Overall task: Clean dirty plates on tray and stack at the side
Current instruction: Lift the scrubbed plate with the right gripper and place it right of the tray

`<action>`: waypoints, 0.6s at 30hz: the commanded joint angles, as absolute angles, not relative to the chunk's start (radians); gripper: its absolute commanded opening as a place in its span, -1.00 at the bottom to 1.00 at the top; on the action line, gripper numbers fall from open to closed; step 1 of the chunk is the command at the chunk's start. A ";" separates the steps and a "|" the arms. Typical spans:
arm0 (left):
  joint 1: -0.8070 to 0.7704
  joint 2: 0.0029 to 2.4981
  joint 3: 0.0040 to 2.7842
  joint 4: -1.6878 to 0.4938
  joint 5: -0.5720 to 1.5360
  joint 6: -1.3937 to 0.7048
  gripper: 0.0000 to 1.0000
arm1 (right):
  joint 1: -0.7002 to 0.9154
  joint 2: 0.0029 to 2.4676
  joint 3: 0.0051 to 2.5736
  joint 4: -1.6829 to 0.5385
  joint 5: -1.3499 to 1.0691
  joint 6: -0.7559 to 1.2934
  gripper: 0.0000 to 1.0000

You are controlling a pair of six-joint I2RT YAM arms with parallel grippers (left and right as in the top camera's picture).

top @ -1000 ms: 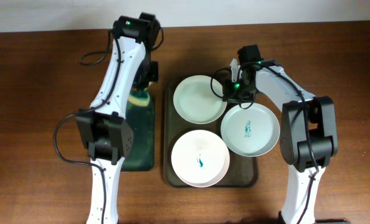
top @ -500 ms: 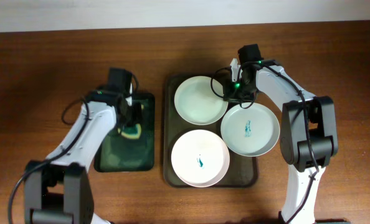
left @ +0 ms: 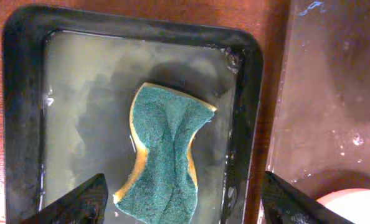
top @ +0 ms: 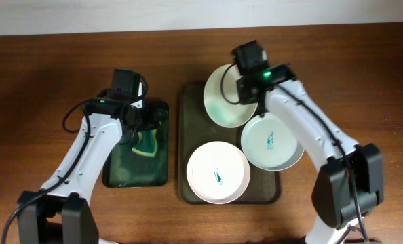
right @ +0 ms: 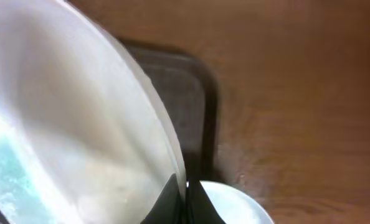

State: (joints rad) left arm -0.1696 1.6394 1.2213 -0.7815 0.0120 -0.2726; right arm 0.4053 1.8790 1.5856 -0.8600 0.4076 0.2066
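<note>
white plate (top: 223, 102) tilted above the tray (top: 184, 142), rim pinched by right hand (right: 184, 198) — left hand (left: 185, 205) splayed over sponge (left: 166, 149)

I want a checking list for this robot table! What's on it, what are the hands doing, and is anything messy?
Surface: brown wooden table, wood showing around both trays.
Job's things: large dark olive-brown tray holds a round white plate at the front and a round white plate on the right, both with teal smears; a third white plate is tilted over the tray's far edge.
Also for the job: smaller dark green tray with a green-and-yellow sponge lying in it.
Hands: left hand open above the sponge; right hand shut on the third white plate's rim.
Cables: black cable loops beside the left arm.
Surroundings: pale wall strip behind the table.
</note>
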 commanded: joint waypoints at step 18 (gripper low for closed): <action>-0.162 1.615 1.237 -0.776 0.020 -0.268 0.86 | 0.826 1.839 1.589 -0.944 1.348 0.241 -0.92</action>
